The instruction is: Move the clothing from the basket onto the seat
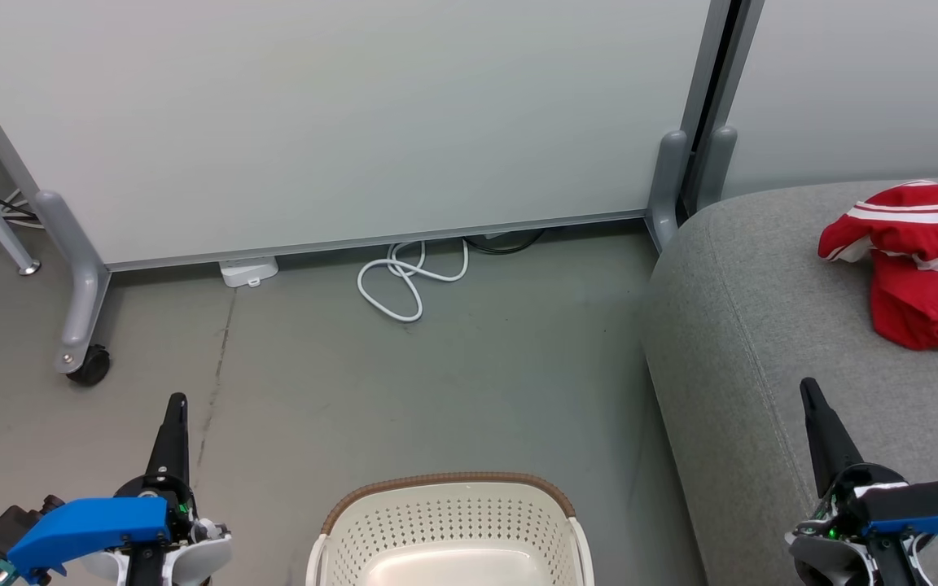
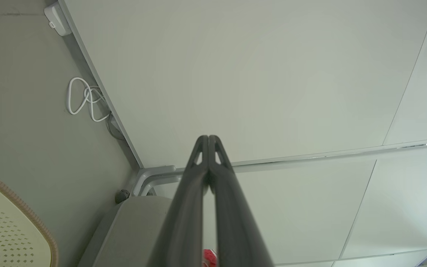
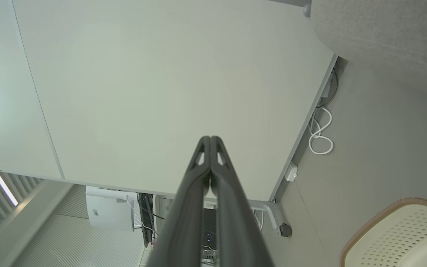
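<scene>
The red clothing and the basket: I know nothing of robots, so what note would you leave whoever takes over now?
Left gripper: fingers shut, empty, over the floor left of the basket.
Right gripper: fingers shut, empty, at the seat's near side.
Clothing: a red heap lying on the seat.
Done: that heap is out of the basket.
Left: the basket's visible part looks empty; its near end is cut off, so check there.

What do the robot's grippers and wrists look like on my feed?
Left gripper and right gripper each have two long, dark grey tapering fingers with triangular cut-outs near their ends. Blue housings and pale shells sit behind them.
</scene>
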{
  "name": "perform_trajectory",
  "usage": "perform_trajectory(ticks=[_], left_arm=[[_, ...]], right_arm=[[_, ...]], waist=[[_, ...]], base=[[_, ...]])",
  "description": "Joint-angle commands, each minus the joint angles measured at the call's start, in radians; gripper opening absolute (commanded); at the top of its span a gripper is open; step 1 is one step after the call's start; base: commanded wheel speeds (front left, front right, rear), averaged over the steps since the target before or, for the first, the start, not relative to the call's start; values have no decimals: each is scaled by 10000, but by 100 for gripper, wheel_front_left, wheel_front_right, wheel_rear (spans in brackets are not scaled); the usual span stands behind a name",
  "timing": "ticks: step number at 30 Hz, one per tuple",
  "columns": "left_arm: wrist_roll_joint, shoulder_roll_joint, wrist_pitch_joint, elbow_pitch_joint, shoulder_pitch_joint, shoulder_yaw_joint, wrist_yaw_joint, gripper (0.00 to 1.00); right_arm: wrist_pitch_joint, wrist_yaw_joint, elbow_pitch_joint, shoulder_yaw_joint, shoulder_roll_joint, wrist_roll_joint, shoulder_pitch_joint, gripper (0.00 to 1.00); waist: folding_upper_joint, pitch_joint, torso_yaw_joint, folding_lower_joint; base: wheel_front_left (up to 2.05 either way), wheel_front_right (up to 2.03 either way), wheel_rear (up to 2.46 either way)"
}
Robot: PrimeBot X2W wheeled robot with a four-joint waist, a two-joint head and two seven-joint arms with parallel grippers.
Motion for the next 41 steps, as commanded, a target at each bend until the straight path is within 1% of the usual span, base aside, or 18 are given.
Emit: perform_trajectory(ticks=[1, 21, 41], left_arm=[[-164, -1, 44, -73, -162, 80, -99, 0], [-1382, -42, 406, -208, -325, 216, -107, 0], [-1357, -40, 406, -201, -305, 211, -107, 0]], right_arm=[[21, 4, -7, -34, -56, 178, -171, 0], [205, 4, 43, -106, -60, 1530, -308, 0], [203, 4, 41, -102, -60, 1502, -291, 0]], waist=[[0, 1, -4, 0], [0, 26, -90, 0], [0, 26, -91, 0]], base=[[0, 0, 0], [0, 0, 0], [0, 0, 0]])
